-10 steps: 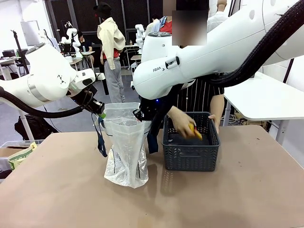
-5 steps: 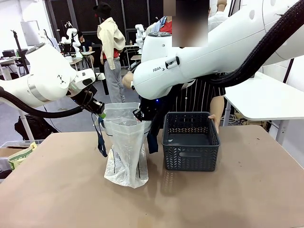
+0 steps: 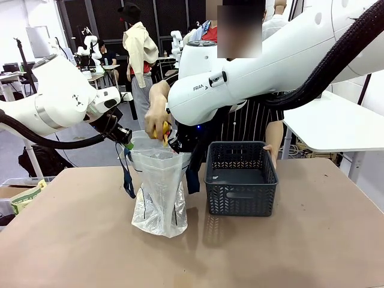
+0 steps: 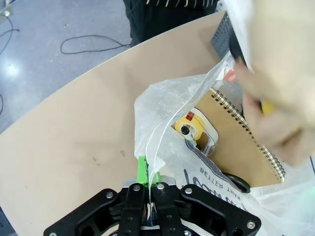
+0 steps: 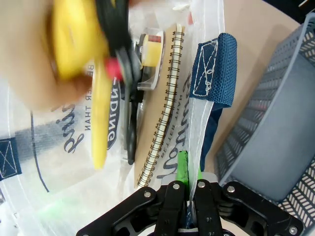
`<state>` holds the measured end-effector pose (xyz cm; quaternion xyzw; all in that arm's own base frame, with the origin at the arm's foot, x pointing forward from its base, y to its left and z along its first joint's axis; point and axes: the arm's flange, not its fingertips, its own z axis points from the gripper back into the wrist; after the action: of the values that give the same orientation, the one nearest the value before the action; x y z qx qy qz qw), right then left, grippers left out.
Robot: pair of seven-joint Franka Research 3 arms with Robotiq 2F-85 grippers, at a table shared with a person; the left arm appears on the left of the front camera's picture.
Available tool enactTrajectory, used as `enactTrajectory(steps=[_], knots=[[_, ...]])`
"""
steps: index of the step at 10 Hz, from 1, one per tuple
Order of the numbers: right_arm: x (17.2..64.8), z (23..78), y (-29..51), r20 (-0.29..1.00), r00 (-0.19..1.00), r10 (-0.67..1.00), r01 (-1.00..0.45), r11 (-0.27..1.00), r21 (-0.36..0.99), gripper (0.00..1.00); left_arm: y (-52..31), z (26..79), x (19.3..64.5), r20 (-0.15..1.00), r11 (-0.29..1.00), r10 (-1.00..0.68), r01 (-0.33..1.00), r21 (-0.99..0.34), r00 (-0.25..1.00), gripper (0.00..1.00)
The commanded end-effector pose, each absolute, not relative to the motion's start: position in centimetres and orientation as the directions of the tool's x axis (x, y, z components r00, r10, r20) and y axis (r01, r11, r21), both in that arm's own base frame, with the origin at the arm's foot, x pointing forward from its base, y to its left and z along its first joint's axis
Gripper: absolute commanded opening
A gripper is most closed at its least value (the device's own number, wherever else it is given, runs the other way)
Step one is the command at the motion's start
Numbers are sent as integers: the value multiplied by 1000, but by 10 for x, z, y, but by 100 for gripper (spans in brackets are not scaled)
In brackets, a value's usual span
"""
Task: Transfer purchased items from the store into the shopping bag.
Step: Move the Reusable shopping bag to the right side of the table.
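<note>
The shopping bag [image 3: 159, 198] stands on the tabletop [image 3: 300, 252], just left of the basket [image 3: 241, 180]. Its mouth is held apart from both sides. The robot's left hand [image 3: 127, 144] is pressed together on the left rim, with the thin plastic pinched between its green pads. Its right hand [image 3: 177, 144] is clamped the same way on the right rim, beside the blue strap [image 5: 214, 69].

The person's hand [image 3: 157, 117] reaches in from the far side and hangs right over that opening, between the two robot hands. It grips a yellow item [image 3: 165, 129].

What matters is that the bag lies straight below the item, not off to one side, so I'd say the drop needs only a release. The item is blurred, but its long axis seems to run up and down, lower end aimed into the mouth.

A brown spiral notebook [image 4: 236, 137] already stands on edge inside, leaning toward the basket side, and a roll of tape [image 4: 192, 129] sits against it.
</note>
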<state>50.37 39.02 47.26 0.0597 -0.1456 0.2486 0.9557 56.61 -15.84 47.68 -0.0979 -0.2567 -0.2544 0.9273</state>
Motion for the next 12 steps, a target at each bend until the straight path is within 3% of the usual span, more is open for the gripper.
enactTrajectory(steps=[1,12], knots=[[502,471,390,309,834,457,-492,870,41,0,-157,477,567,527,853,-419,520,-51,739,0],[502,471,390,309,834,457,-492,870,41,0,-157,477,567,527,853,-419,520,-51,739,0]])
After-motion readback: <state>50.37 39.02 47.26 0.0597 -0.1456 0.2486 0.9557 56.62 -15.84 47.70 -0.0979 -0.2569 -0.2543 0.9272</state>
